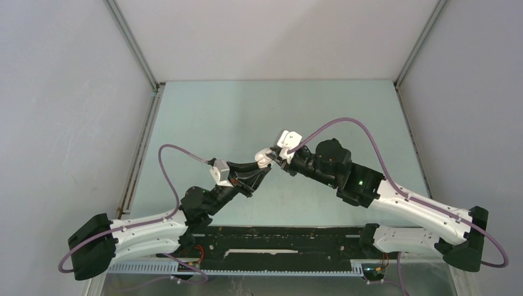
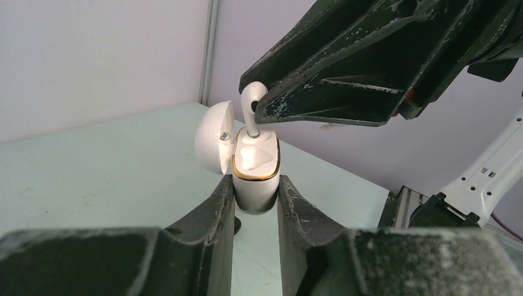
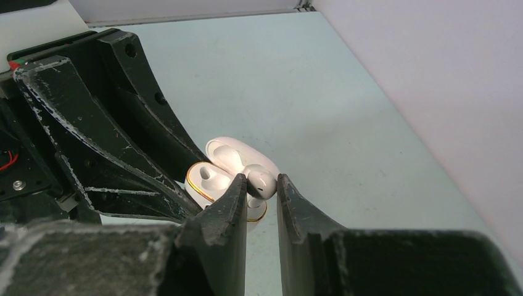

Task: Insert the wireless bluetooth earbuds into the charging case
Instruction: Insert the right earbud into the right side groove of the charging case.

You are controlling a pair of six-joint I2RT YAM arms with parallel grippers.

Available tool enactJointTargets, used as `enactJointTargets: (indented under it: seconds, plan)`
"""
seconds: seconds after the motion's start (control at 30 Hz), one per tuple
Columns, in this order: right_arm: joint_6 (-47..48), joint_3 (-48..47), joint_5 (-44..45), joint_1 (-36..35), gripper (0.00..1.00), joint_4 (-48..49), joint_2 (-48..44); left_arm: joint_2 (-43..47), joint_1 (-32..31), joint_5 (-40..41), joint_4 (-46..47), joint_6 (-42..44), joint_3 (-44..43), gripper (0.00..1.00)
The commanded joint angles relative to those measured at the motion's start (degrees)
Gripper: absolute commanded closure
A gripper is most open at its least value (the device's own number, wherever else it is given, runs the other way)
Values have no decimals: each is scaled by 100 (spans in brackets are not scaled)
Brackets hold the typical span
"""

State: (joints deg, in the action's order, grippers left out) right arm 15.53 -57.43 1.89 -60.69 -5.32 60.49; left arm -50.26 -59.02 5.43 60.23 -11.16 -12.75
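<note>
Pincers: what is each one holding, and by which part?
The left pincer grips the open charging case by its body's sides. The right pincer pinches a white earbud by its head, stem down at the case.

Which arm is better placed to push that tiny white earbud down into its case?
Right. The right claw pinches the white earbud just above the open charging case, stem aimed at a slot; the left claw is occupied clamping the case.

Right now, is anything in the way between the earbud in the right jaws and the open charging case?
Nothing visible does. The earbud hangs stem-down directly over the charging case, stem tip at its opening; the lid is swung back, off to one side.
</note>
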Motion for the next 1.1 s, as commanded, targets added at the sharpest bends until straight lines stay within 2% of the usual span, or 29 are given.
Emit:
enactJointTargets:
  seconds: [0.0, 0.13, 0.23, 0.4, 0.57, 0.73, 0.87, 1.07]
  plan:
    - [125, 21, 303, -123, 88, 124, 14, 27, -17, 165, 545, -62, -25, 100]
    - [388, 53, 675, -232, 87, 256, 50, 51, -15, 299, 556, -96, -1, 100]
    - [420, 69, 615, -245, 79, 239, 51, 58, -13, 311, 535, -97, -11, 100]
    - [355, 116, 410, -244, 74, 106, 25, 51, -13, 287, 532, -88, -9, 100]
    - [269, 98, 253, -243, 47, 61, -15, 23, -13, 286, 547, -63, 1, 100]
    - [1, -556, -113, -143, 29, -664, 21, 40, -13, 275, 449, -54, -4, 100]
    - [-287, -1416, -1346, 406, 16, -1739, 40, 5, -13, 255, 376, 26, 3, 100]
    - [-294, -2349, -3555, 1963, 13, -2989, 177, 19, -13, 199, 475, 264, 218, 100]
